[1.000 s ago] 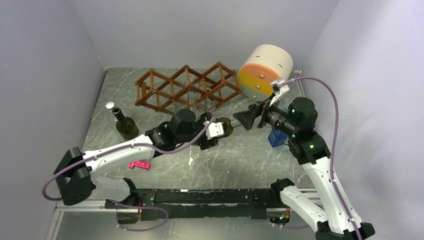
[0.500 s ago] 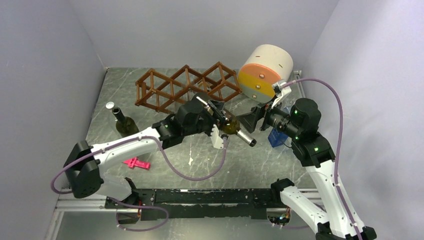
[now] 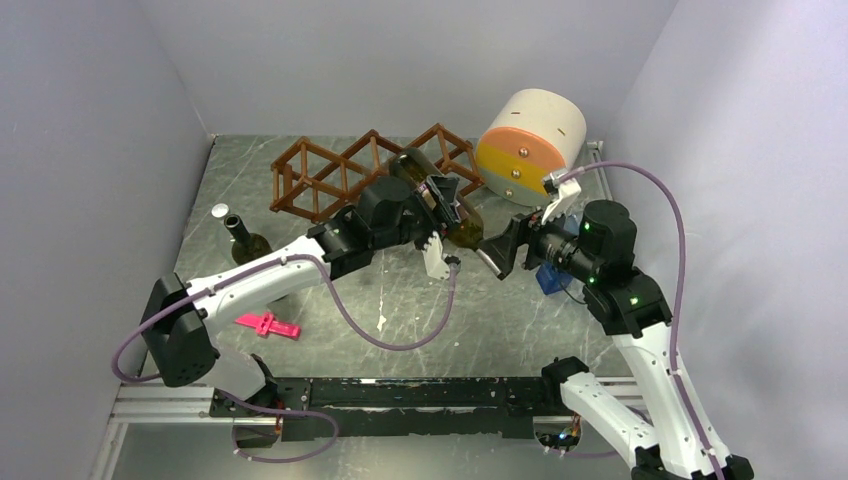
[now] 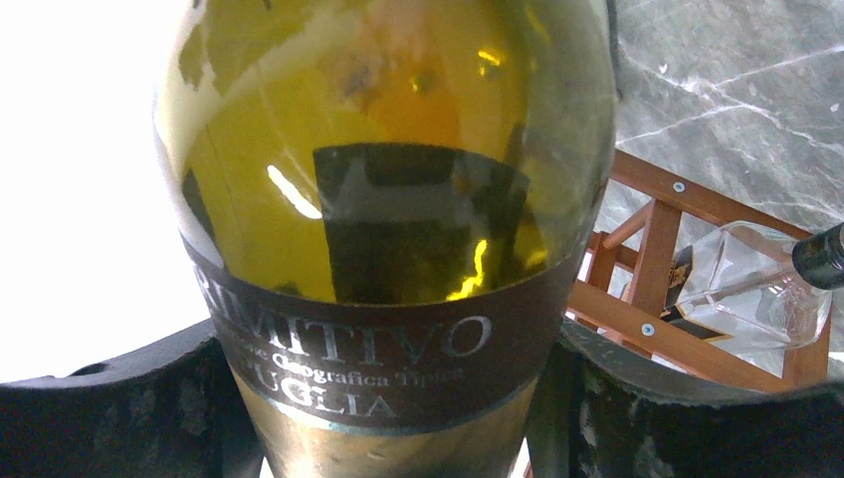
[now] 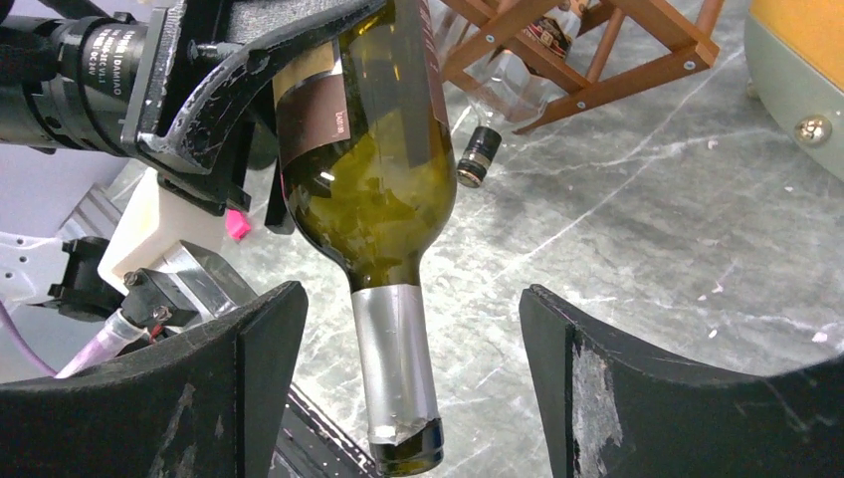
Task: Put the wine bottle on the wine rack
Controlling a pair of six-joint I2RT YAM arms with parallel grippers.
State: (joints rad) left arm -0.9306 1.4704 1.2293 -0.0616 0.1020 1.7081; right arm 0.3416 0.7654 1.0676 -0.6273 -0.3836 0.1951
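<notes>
My left gripper [image 3: 440, 205] is shut on the body of a green wine bottle [image 3: 462, 228] with a dark brown label and holds it tilted in the air in front of the reddish-brown wooden wine rack [image 3: 340, 175]. In the left wrist view the bottle [image 4: 388, 199] fills the frame between the black fingers [image 4: 119, 418], and the rack [image 4: 657, 259] is at the right. My right gripper [image 3: 497, 250] is open. In the right wrist view the bottle's silver-foiled neck [image 5: 396, 368] hangs between its fingers [image 5: 249, 378], touching neither.
A clear bottle [image 5: 508, 80] with a dark cap lies in the rack. A second green bottle [image 3: 245, 245] stands at the left. A cream, orange and yellow cylinder [image 3: 530, 140] sits at the back right. A pink piece [image 3: 268, 325] and a blue object [image 3: 550, 275] lie on the marble table.
My left arm has lifted the bottle and swung it back toward the rack, tilting it more steeply. My right gripper has shifted slightly down and stays open at the neck.
</notes>
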